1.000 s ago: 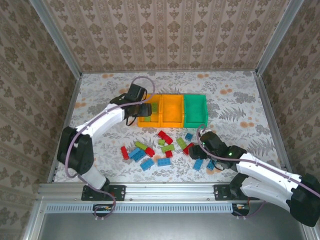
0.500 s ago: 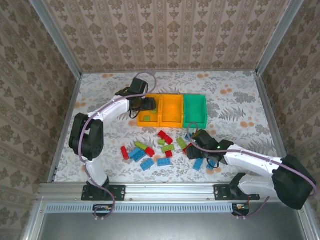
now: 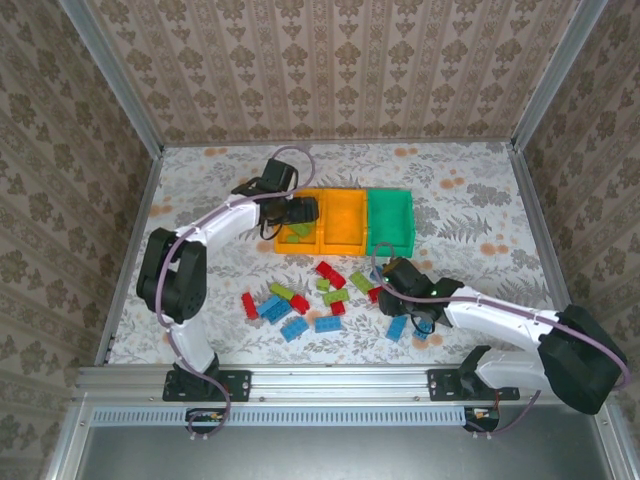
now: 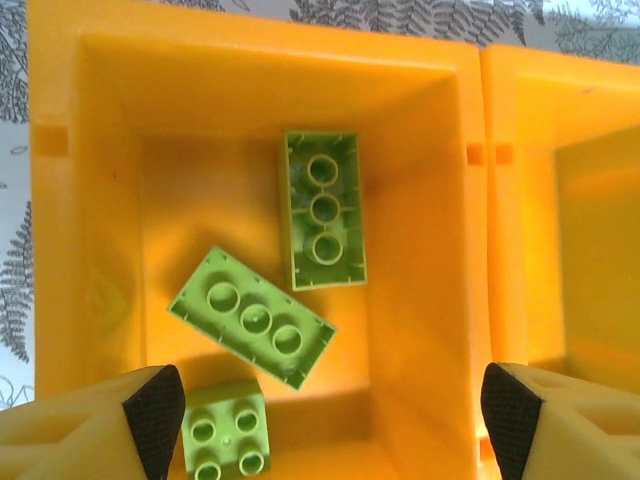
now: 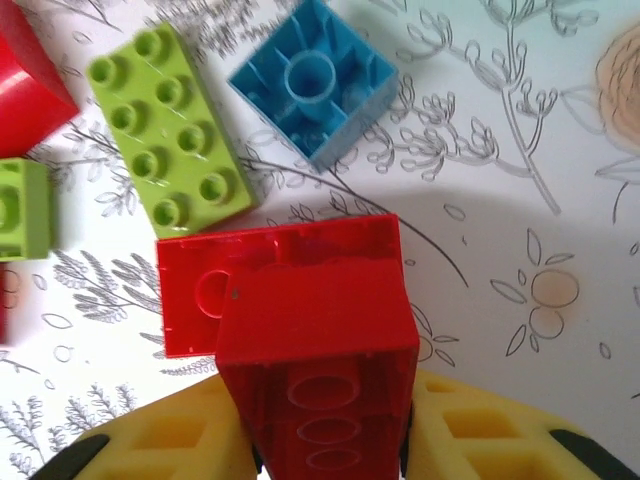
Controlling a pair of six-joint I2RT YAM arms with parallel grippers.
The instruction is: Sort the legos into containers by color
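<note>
Three joined containers stand at mid-table: a left orange bin (image 3: pixel 297 246), a middle orange bin (image 3: pixel 345 220) and a green bin (image 3: pixel 392 222). My left gripper (image 3: pixel 300 212) hangs open over the left orange bin (image 4: pixel 440 250), nothing between its pads (image 4: pixel 155 415). Three lime green legos (image 4: pixel 322 208) (image 4: pixel 250 315) (image 4: pixel 225 432) lie inside that bin. My right gripper (image 5: pixel 325 440) is closing on a red lego (image 5: pixel 320 370), tilted up over another red lego (image 5: pixel 195 295) lying flat. In the top view the right gripper (image 3: pixel 385 285) sits at the right end of the loose pile.
Loose legos lie in front of the bins: red (image 3: pixel 330 272), blue (image 3: pixel 272 307) and green (image 3: pixel 335 296). By the right gripper are a green brick (image 5: pixel 170 130), a blue brick (image 5: pixel 315 75) and a red one (image 5: pixel 25 95). Walls enclose the table.
The left gripper has moved over the left orange bin and opened wider. The right gripper has come down onto the red lego and is closing on it.
</note>
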